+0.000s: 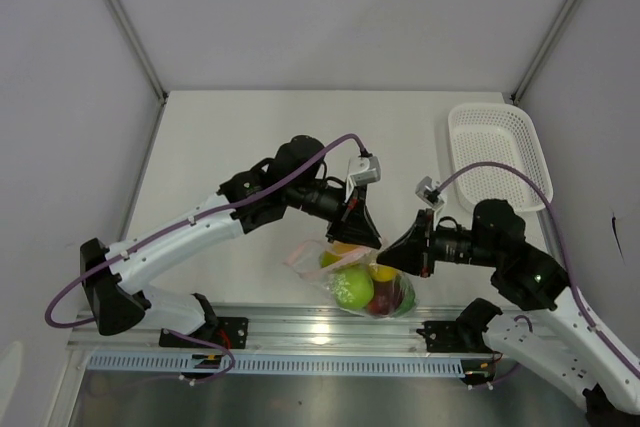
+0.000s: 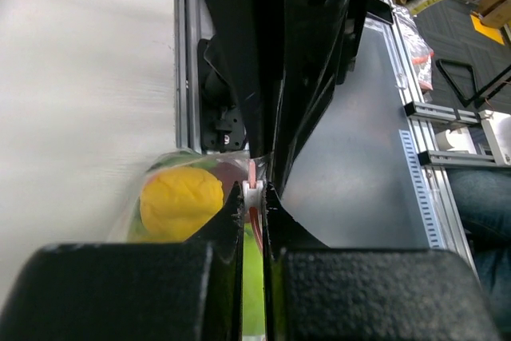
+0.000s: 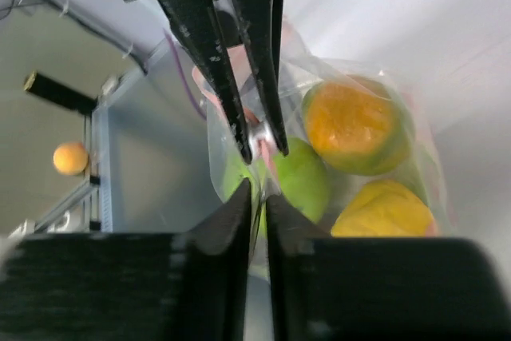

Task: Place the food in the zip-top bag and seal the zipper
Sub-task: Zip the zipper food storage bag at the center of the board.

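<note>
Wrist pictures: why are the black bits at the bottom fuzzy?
Right wrist view: the fingers sit too near the lens, so they blur; the orange fruit looks sharper. Left wrist view: its fingers blur slightly too. Top view: only glare on the metal rail.

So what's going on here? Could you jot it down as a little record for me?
bag: clear zip-top bag hanging above the near edge of the table
contents: food inside, with green, orange and yellow pieces showing
left gripper: shut on the zipper
right gripper: slightly open at the zipper, facing the left one
elsewhere: white basket at the far right
</note>
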Motion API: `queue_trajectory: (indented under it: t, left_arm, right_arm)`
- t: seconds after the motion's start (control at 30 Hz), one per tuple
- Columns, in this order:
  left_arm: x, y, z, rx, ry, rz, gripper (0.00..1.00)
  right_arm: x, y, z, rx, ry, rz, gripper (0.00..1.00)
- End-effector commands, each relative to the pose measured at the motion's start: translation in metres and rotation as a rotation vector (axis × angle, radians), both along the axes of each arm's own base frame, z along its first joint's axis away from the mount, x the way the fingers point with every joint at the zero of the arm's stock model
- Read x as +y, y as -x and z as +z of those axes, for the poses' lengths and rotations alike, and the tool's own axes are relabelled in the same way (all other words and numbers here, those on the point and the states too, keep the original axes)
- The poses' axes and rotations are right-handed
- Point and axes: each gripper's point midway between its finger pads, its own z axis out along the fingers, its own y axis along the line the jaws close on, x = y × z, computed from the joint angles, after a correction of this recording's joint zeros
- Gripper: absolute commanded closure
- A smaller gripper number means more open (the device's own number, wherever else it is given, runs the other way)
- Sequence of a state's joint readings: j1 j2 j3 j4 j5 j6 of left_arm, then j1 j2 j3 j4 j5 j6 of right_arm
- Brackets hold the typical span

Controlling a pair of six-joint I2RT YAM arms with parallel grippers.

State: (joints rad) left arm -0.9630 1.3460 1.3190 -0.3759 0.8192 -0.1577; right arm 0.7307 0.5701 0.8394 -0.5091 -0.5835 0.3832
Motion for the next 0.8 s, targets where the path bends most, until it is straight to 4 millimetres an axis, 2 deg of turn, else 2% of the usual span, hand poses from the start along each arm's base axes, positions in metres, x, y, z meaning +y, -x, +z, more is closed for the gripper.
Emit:
queue_trajectory:
  t: [0.0, 0.07, 0.23, 0.33, 0.43, 0.47, 0.5, 0.63, 0.77]
  left_arm:
    - [0.008, 0.008, 0.024, -0.025, 0.044, -0.044, 0.99]
    - [0.008, 0.009, 0.029, -0.029, 0.055, -0.050, 0.99]
    - [0.009, 0.011, 0.032, -0.028, 0.060, -0.054, 0.99]
    - [0.009, 0.013, 0.032, -0.026, 0.066, -0.065, 0.99]
    - [0.010, 0.013, 0.031, -0.022, 0.061, -0.067, 0.99]
    - [0.009, 0.013, 0.030, -0.022, 0.058, -0.066, 0.99]
    - [0.009, 0.012, 0.030, -0.024, 0.059, -0.063, 0.99]
    - [0.010, 0.013, 0.029, -0.023, 0.059, -0.059, 0.99]
    - [0.012, 0.012, 0.027, -0.024, 0.051, -0.052, 0.99]
  right_arm:
    - [0.015, 0.012, 0.002, 0.008, 0.006, 0.168, 0.82]
    - [0.019, 0.012, 0.009, 0.004, 0.004, 0.204, 0.74]
    - [0.022, 0.011, 0.020, -0.042, 0.028, 0.249, 0.71]
    - [0.023, 0.013, 0.020, -0.038, 0.045, 0.283, 0.74]
    - [0.024, 0.014, 0.020, -0.031, 0.049, 0.301, 0.86]
    - [0.024, 0.014, 0.021, -0.030, 0.049, 0.306, 0.95]
    - [0.024, 0.014, 0.022, -0.030, 0.048, 0.307, 0.99]
    - [0.025, 0.021, 0.024, -0.015, 0.028, 0.346, 1.00]
    - [0.021, 0.013, 0.024, -0.036, 0.035, 0.270, 1.00]
